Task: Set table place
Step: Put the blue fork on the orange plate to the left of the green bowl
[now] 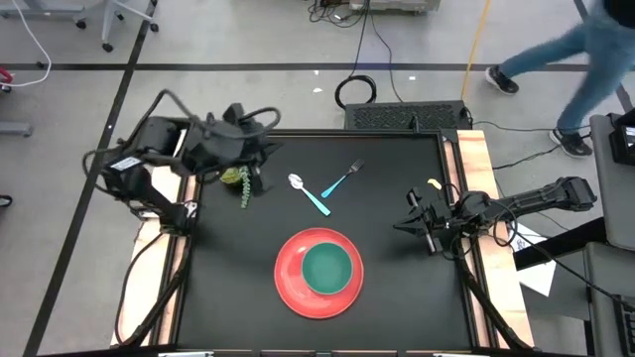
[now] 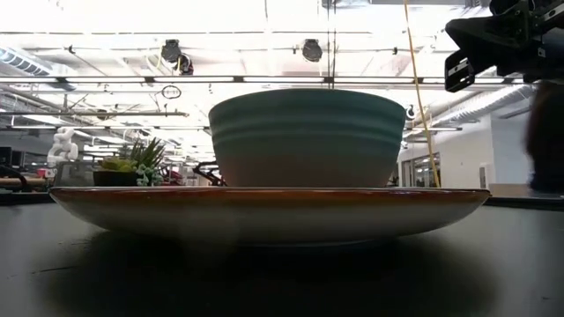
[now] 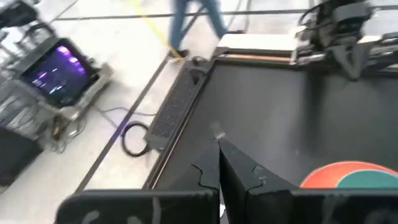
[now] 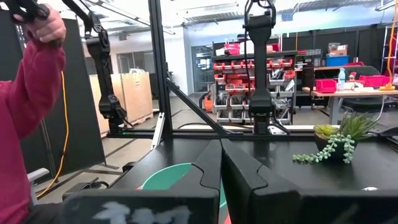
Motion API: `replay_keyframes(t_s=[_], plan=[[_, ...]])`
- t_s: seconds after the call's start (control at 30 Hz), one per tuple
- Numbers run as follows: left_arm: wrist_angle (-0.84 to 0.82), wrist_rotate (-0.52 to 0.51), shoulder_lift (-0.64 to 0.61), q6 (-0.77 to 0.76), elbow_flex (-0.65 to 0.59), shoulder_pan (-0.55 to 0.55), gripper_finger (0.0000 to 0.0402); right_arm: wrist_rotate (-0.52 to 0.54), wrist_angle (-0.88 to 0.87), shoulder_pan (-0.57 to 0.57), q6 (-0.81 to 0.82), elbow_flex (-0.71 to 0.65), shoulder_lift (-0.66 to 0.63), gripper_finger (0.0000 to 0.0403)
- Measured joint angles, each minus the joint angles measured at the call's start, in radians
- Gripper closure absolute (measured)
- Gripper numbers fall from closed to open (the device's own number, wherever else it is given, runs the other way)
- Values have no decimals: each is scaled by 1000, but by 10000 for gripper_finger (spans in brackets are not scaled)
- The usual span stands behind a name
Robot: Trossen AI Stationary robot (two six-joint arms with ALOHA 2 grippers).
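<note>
- Red plate (image 1: 288,283) with the teal-green bowl (image 1: 327,268) sitting inside it: both rest on the black counter (image 1: 397,297), well apart from the left hand (image 1: 250,149) and nearer to the right hand (image 1: 415,213), which points toward them from the side
- Fork (image 1: 340,182) and spoon (image 1: 307,193): light-blue handles meeting in a V on the counter, lying between the two hands and to the right of the plate as seen from the right hand
- Left hand: hovers just beside the small potted plant (image 1: 238,178), fingers (image 3: 245,177) pressed together in its own wrist view, nothing pinched
- Right hand: low over the counter near its wooden edge strip (image 1: 474,169), fingers (image 4: 239,168) pressed together and empty; the bowl rim (image 4: 171,177) shows just ahead of them
- Handling, plate and bowl: judged rigid, glazed, fairly heavy and breakable; the smooth surface looks slippery, so a pinch across the rim seems the only hold, with the plate's raised lip (image 2: 264,195) offering a gap above the counter
- Handling, cutlery: judged light, stiff and thin, lying flat; the blue handle is probably the best place to pinch, from above and across its width, since the metal ends look slicker
- Risk: lifting the plate with the bowl loose on it may let the bowl slide
</note>
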Motion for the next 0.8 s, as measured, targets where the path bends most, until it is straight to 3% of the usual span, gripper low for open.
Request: replay_keyframes(t_s=[0.17, 0.33, 0.43, 0.6, 0.67, 0.8], plan=[[106, -113, -164, -88, -278, -58, 400, 0, -6, 0, 0, 0, 0, 403], [391, -139, -387, -108, -678, -95, 400, 0, -3, 0, 0, 0, 0, 403], [635, -8, -523, -42, -881, -95, 400, 0, 8, 0, 0, 0, 0, 403], [960, 360, -698, 109, -1128, -48, 401, 0, 10, 0, 0, 0, 0, 403], [1054, 477, -742, 163, -1198, -20, 401, 0, 9, 0, 0, 0, 0, 403], [1148, 610, -768, 221, -1308, 41, 401, 0, 10, 0, 0, 0, 0, 403]])
